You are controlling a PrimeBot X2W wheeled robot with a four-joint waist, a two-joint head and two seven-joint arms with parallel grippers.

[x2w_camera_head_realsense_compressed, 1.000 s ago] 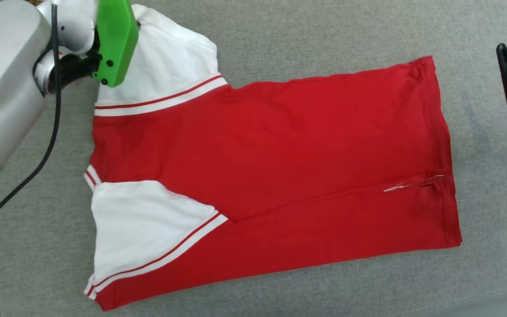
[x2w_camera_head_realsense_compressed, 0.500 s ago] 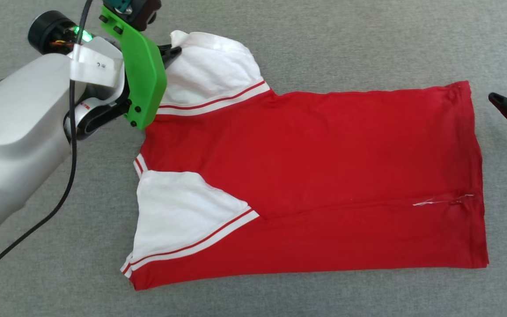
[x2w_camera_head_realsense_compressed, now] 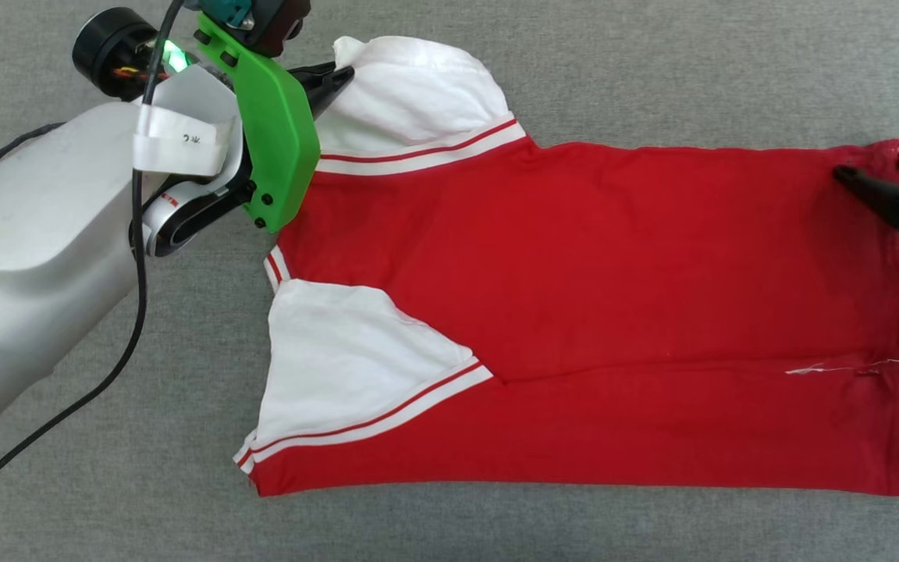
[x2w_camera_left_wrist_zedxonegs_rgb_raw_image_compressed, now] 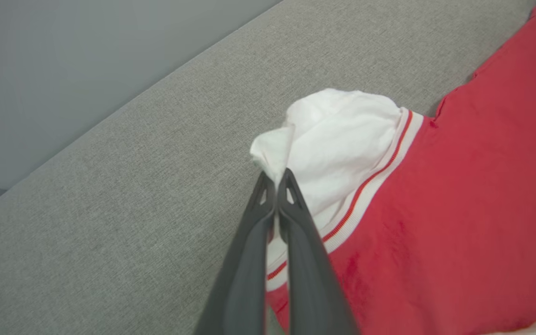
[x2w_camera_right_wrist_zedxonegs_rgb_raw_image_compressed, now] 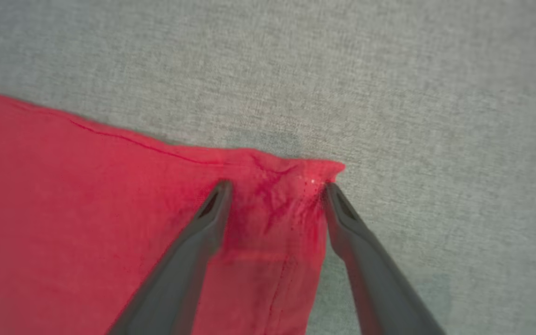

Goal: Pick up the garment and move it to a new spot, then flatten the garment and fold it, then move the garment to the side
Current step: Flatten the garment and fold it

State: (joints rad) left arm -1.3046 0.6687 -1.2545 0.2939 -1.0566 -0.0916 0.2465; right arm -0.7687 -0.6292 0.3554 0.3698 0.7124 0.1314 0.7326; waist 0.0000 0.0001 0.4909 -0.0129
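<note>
The garment, a red T-shirt with white sleeves and striped trim, lies flat on the grey surface, its sleeves toward the left and its hem toward the right. My left gripper is shut on the bunched edge of the far white sleeve, which rises a little off the surface. My right gripper stands open over the hem's far right corner, its fingers straddling crumpled red cloth. The chest lettering is hidden.
A grey woven surface surrounds the garment on every side. A black cable hangs from my left arm across the left. Beyond the surface's far edge in the left wrist view is a pale grey wall.
The head camera has shifted, so the garment sits differently in the picture. My right gripper has come in from the right onto the hem's far corner. My left gripper still holds the far sleeve.
</note>
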